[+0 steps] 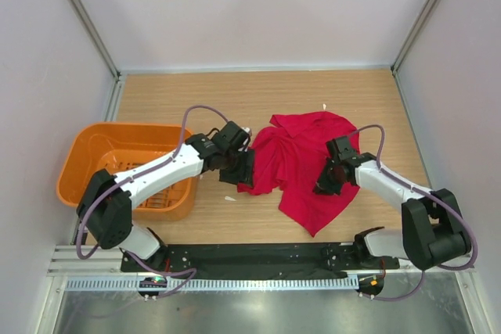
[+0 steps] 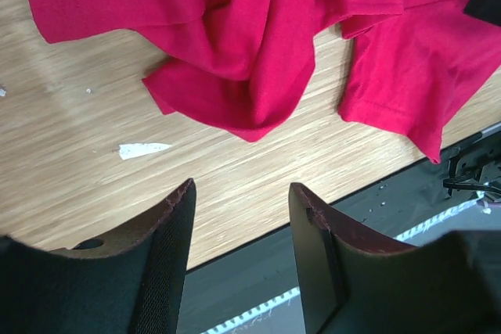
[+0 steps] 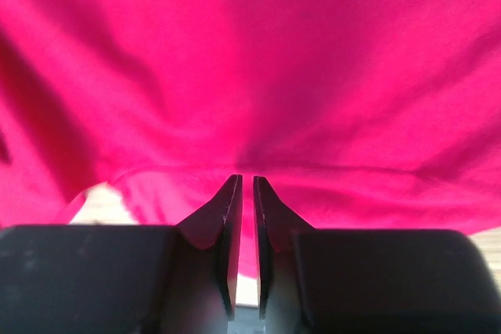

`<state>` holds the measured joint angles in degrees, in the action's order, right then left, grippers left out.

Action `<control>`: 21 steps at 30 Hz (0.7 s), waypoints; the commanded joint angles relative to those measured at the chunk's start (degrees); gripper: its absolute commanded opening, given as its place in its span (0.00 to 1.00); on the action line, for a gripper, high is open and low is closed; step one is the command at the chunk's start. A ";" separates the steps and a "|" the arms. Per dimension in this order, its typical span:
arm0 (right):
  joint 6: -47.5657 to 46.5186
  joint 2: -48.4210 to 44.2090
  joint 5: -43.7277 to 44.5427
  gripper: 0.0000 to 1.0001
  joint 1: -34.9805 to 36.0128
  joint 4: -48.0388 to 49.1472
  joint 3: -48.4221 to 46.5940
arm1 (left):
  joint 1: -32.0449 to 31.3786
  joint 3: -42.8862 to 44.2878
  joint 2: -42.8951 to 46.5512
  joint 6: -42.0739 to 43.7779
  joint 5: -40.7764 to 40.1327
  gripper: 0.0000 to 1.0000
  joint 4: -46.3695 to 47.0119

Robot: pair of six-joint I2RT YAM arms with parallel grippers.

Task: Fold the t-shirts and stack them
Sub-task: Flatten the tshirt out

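Note:
The red t-shirt [image 1: 301,154] lies crumpled and partly spread on the wooden table, right of centre. My left gripper [image 1: 239,168] hovers at its left edge, open, with nothing between the fingers; in the left wrist view the gripper [image 2: 241,187] stands over bare wood, short of the bunched t-shirt [image 2: 250,52]. Over the shirt's right side my right gripper [image 1: 327,181] points down into the cloth. The right wrist view shows this gripper [image 3: 243,179] with jaws nearly together, pinching a fold of the t-shirt [image 3: 258,60], whose creases run toward the tips.
An orange slotted basket [image 1: 86,154] sits at the table's left, under the left arm. A small white scrap [image 2: 143,149] lies on the wood near the shirt's left edge. A black rail [image 1: 250,256] runs along the near table edge. Grey walls enclose the sides and back.

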<state>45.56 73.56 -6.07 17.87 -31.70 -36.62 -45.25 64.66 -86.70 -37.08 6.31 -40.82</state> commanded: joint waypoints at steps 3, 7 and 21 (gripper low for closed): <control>1.99 3.95 9.74 0.17 -3.27 4.38 -0.47 | -0.01 -1.99 4.96 -0.71 0.11 0.52 2.59; -4.06 8.60 12.04 0.19 -12.21 3.58 -1.96 | 0.08 -4.71 5.48 -1.59 1.07 0.45 2.14; -11.29 -5.51 0.63 0.48 -14.18 -12.59 -13.22 | -0.18 -7.36 -1.80 4.20 -5.77 0.23 2.58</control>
<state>33.93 77.21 -0.93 3.57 -38.68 -50.11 -45.30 56.73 -86.63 -36.45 4.84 -39.22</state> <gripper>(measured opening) 0.476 0.244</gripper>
